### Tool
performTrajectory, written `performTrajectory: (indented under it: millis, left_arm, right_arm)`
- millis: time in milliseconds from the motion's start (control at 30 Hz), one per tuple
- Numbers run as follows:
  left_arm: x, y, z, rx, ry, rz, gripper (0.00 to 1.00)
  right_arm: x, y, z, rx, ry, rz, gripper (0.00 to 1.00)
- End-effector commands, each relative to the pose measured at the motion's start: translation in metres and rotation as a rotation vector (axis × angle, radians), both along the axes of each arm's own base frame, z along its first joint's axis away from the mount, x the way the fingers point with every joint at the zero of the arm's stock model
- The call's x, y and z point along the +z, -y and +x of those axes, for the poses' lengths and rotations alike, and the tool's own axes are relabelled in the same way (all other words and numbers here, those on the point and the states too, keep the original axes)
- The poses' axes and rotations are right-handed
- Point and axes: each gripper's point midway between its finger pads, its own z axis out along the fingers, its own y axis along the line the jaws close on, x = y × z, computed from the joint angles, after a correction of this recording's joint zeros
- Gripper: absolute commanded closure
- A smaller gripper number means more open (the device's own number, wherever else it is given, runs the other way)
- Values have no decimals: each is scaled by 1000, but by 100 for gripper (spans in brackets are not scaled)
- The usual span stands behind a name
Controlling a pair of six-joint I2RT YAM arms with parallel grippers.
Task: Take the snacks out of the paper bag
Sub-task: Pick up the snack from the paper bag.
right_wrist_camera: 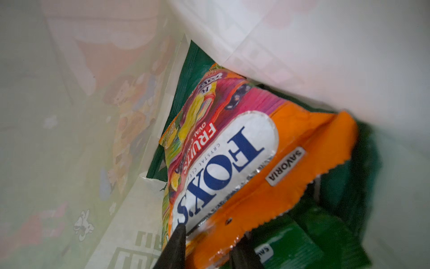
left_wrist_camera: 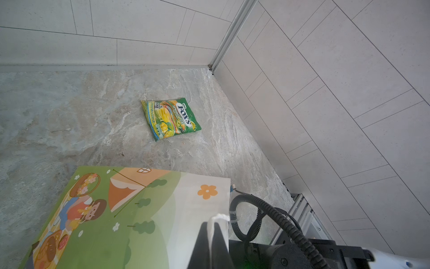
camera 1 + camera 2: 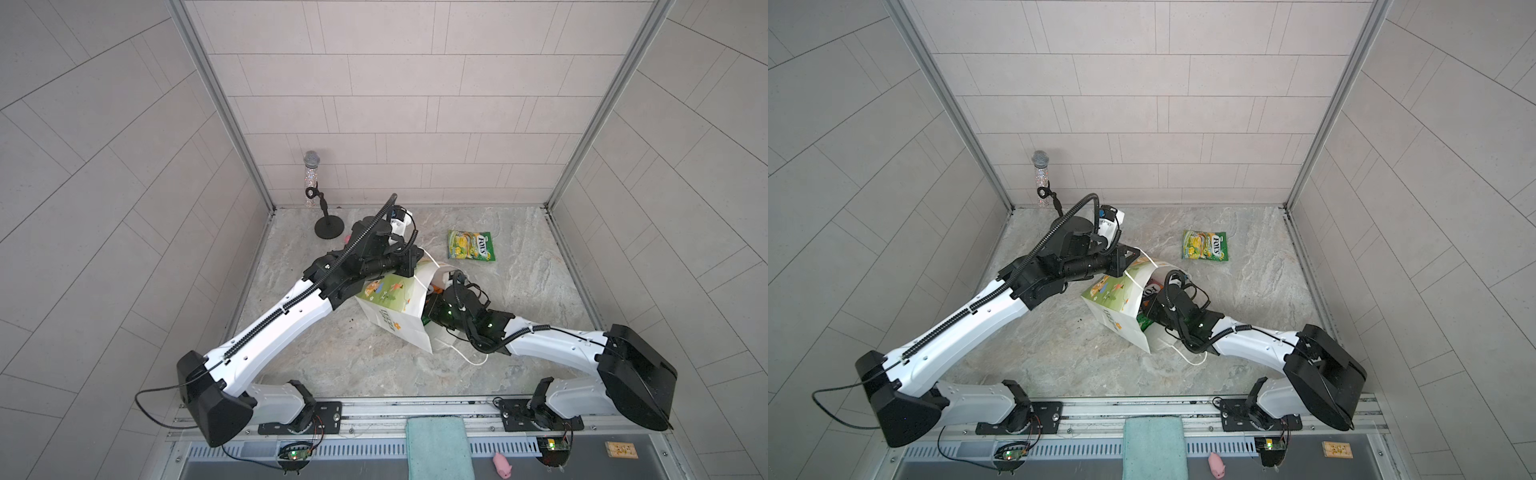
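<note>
Some packets left: orange packet (image 1: 232, 163) and green packets (image 1: 286, 246) under and behind it lie inside the tilted bag (image 3: 390, 320) on the table (image 3: 332, 353); by my judgement most of the task remains.
Right gripper (image 1: 209, 246): deep in the bag, jaws either side of the orange packet's near edge; clamped or not, I cannot tell.
Left gripper (image 2: 213, 233): pinched together on the bag's white top; rim or cord unclear.
One packet out: yellow-green packet (image 3: 471, 245) lies flat on the table beyond the bag, well apart.
Hidden: how many packets the bag holds; in both top views the bag wall and arm mask the grip inside.

Green FOX'S packet (image 2: 171, 117) beyond paper bag (image 2: 121, 209)
</note>
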Motion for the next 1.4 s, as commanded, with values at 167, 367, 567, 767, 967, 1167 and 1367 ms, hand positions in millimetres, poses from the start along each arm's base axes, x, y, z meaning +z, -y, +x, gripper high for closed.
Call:
performTrajectory:
  millis: [167, 367, 567, 767, 967, 1167, 1367]
  left_arm:
    - [16, 3, 0, -9, 38, -28, 100]
    - [16, 2, 1, -2, 40, -25, 100]
    - [15, -4, 3, 23, 51, -3, 100]
    - [14, -8, 5, 42, 57, 8, 100]
    - [11, -11, 7, 64, 57, 23, 100]
    - [10, -13, 9, 78, 56, 27, 100]
    - [10, -15, 10, 89, 57, 30, 100]
  right_arm:
    - [-6, 3, 8, -73, -32, 9, 66]
    - [-8, -7, 10, -42, -23, 25, 86]
    - [11, -3, 8, -3, 40, -13, 100]
    - [36, 0, 1, 61, 106, -54, 100]
    - [56, 14, -6, 74, 157, -104, 100]
    - [72, 36, -12, 46, 231, -141, 100]
    - [86, 58, -20, 24, 276, -188, 100]
